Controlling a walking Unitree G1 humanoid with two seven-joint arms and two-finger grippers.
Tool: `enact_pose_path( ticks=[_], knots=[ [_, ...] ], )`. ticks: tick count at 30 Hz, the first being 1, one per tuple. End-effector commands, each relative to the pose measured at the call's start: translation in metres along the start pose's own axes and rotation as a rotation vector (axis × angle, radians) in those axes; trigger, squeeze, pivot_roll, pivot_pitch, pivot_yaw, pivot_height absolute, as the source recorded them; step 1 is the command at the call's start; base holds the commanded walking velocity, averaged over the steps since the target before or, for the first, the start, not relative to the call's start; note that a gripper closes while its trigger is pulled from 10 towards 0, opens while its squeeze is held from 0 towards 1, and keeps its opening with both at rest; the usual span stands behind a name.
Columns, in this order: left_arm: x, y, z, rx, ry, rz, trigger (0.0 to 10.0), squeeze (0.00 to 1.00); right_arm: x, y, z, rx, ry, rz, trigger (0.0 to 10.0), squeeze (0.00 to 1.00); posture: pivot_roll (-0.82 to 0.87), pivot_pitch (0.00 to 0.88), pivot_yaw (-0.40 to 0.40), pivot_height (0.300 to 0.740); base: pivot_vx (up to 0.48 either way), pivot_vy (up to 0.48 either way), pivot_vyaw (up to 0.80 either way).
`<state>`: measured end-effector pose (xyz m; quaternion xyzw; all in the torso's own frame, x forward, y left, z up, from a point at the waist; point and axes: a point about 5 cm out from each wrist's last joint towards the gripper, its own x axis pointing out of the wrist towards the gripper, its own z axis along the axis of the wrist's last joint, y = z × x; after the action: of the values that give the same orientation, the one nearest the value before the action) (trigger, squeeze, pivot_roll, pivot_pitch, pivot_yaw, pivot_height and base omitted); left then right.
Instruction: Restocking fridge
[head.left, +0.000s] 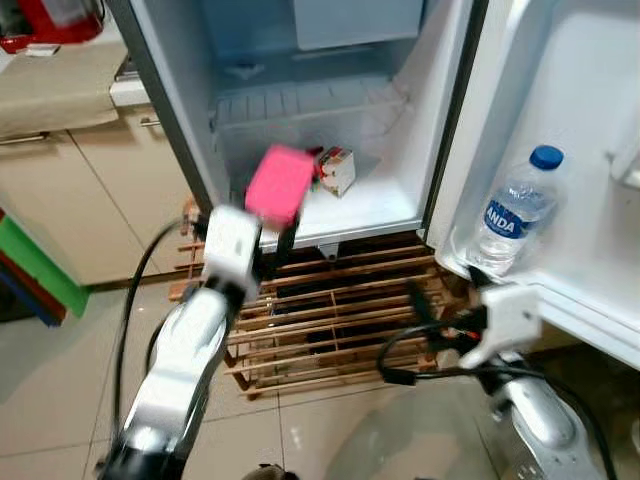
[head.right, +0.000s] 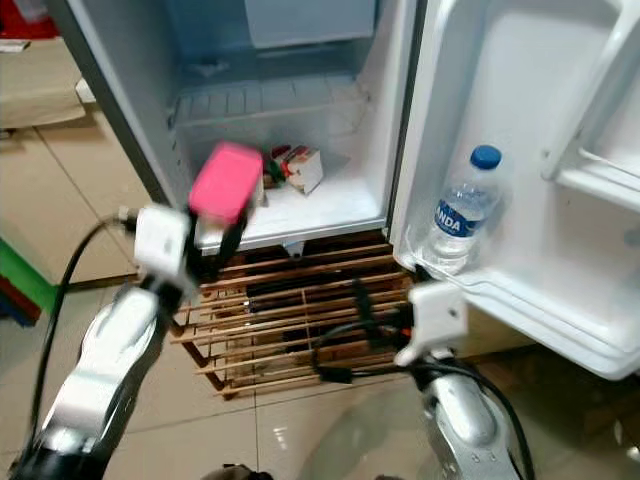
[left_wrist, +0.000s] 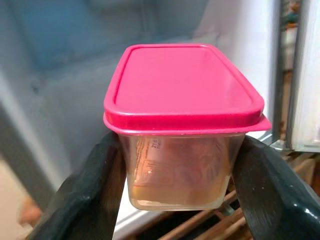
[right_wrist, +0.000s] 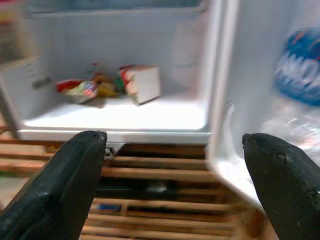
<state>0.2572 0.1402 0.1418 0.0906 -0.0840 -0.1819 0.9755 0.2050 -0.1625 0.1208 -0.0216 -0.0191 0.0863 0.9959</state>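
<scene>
My left gripper (head.left: 272, 232) is shut on a clear tub with a pink lid (head.left: 279, 185), raised in front of the open fridge's bottom compartment (head.left: 360, 205). In the left wrist view the tub (left_wrist: 182, 125) sits between the two black fingers (left_wrist: 87, 195), with yellowish contents inside. A small carton (head.left: 338, 170) and some packets (right_wrist: 85, 89) lie on the fridge floor behind it. A water bottle with a blue cap (head.left: 515, 212) stands in the door shelf (head.left: 560, 290). My right gripper (head.left: 425, 318) hangs low and open before the wooden rack, nothing between its fingers (right_wrist: 65, 185).
A slatted wooden rack (head.left: 330, 310) supports the fridge. Beige cabinets (head.left: 90, 190) stand to the left, with a green and red object (head.left: 35, 265) on the tiled floor. The open door (head.left: 590, 150) fills the right side.
</scene>
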Motion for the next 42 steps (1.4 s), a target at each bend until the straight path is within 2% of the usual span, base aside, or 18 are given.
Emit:
enact_pose_path(
  ticks=[1,2,6,9,13,17,20,25,37,42],
  knots=[
    [-0.005,0.008,0.019,0.064,-0.104,0.008,10.0,0.0,-0.001,-0.002,0.009,-0.019,-0.053,-0.03,10.0,0.0,-0.09,0.0,0.08,0.74,0.0,0.0,0.0],
    [-0.011,0.008,0.02,0.086,-0.104,0.029,10.0,0.0,0.0,-0.002,0.007,-0.013,-0.046,-0.025,10.0,0.0,-0.08,0.0,0.072,0.74,0.0,0.0,0.0],
    [-0.007,0.008,0.022,0.068,-0.074,0.085,10.0,0.0,0.008,-0.001,0.001,0.017,-0.02,-0.003,10.0,0.0,-0.07,0.0,0.059,0.74,0.0,0.0,0.74],
    [0.015,0.006,0.022,0.022,-0.038,0.114,10.0,0.0,0.029,-0.001,-0.003,0.061,-0.004,0.029,10.0,0.0,-0.07,0.0,0.049,0.74,0.0,0.0,0.67],
    [0.018,0.005,0.021,0.006,-0.03,0.121,10.0,0.0,0.032,-0.001,-0.003,0.054,-0.005,0.035,10.0,0.0,-0.07,0.0,0.049,0.74,0.0,0.0,0.64],
    [0.036,0.006,0.015,-0.009,0.007,0.111,10.0,0.0,0.044,-0.001,-0.006,0.029,0.025,0.052,10.0,0.0,-0.08,0.0,0.059,0.74,0.0,0.0,0.53],
    [0.049,0.006,0.023,-0.041,-0.022,0.055,10.0,0.0,0.051,0.002,-0.004,0.007,0.008,0.042,10.0,0.0,-0.09,0.0,0.066,0.74,0.32,0.0,0.0],
    [0.059,0.006,0.03,-0.04,-0.051,0.017,10.0,0.0,0.056,0.006,-0.002,0.012,-0.015,0.054,10.0,0.0,-0.09,0.0,0.071,0.74,0.48,0.0,0.0],
    [0.067,-0.007,0.035,-0.042,-0.084,-0.087,10.0,0.0,0.058,0.007,-0.003,0.0,-0.02,0.059,10.0,0.0,-0.09,0.0,0.067,0.74,0.48,0.0,0.0],
    [0.073,-0.005,0.039,-0.045,-0.097,-0.096,10.0,0.0,0.06,0.008,-0.003,-0.002,-0.024,0.064,10.0,0.0,-0.09,0.0,0.069,0.74,0.48,0.0,0.0]
  ],
)
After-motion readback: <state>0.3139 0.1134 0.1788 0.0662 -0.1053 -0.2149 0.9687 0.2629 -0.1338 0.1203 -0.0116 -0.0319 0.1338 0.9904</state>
